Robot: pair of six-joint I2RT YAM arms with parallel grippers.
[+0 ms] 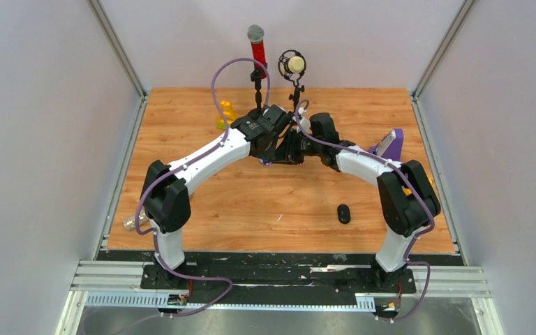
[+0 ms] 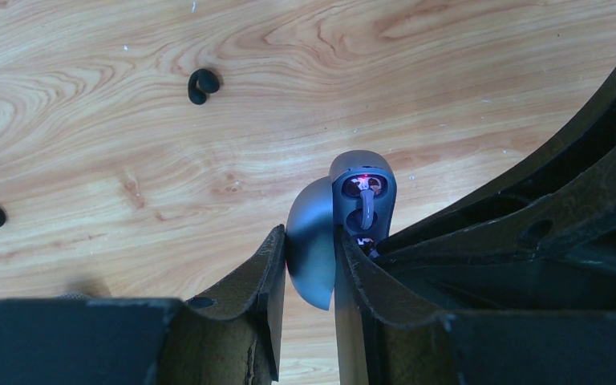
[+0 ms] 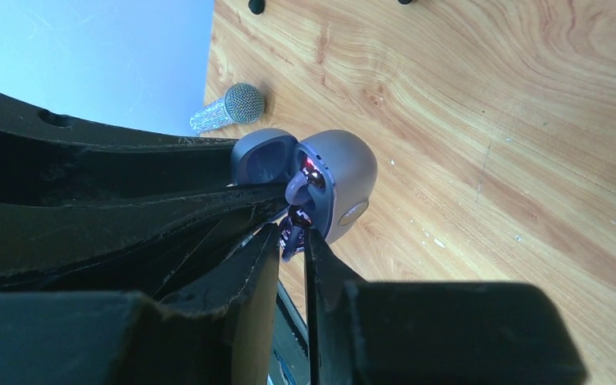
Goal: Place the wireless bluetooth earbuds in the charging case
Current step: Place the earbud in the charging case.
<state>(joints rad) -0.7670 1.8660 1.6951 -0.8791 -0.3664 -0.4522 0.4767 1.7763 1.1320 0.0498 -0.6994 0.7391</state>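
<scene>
At left we note two black earbuds (image 2: 206, 80) lying loose and well apart on the wood-grain table (image 1: 251, 209). Beside them the left tool (image 2: 309, 237) is clamped on the lid of the open grey charging case (image 2: 361, 180), mid-table between the two arms, with one purple earbud (image 2: 363, 204) seated in a socket under a small red light. At right the right tool (image 3: 291, 231) is nearly closed at the case mouth; pale walls (image 1: 42, 139) enclose the table.
</scene>
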